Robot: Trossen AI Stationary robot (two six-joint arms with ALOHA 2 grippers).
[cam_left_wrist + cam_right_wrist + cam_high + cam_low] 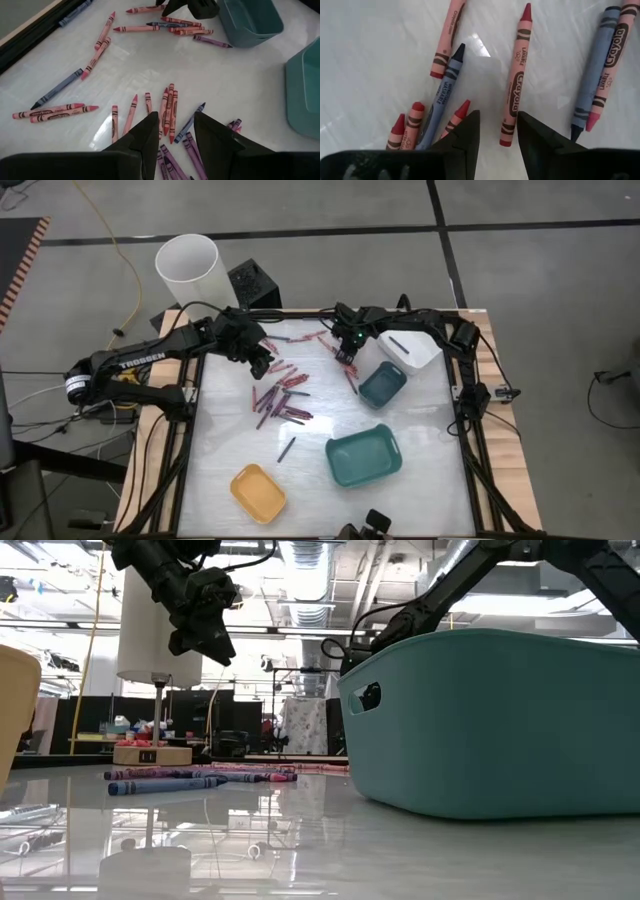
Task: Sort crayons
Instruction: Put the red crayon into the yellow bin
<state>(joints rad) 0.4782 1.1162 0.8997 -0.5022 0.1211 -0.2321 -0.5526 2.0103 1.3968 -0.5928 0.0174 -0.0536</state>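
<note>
I hold the right gripper point(496, 131) low over the tabletop point(420, 480), fingers point(465, 132) narrowly parted and empty, crayons point(516, 85) lying close on either side of them, so closing here risks pinching two or nudging neighbours aside, while the left gripper point(172, 132), also narrowly parted and empty, waits above the central pile.

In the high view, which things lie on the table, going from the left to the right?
Left gripper → crayon pile → right gripper → small teal tray → white tray. The yellow tray and the large teal tray lie nearer the front and overlap these in the order, so I leave them out.
</note>
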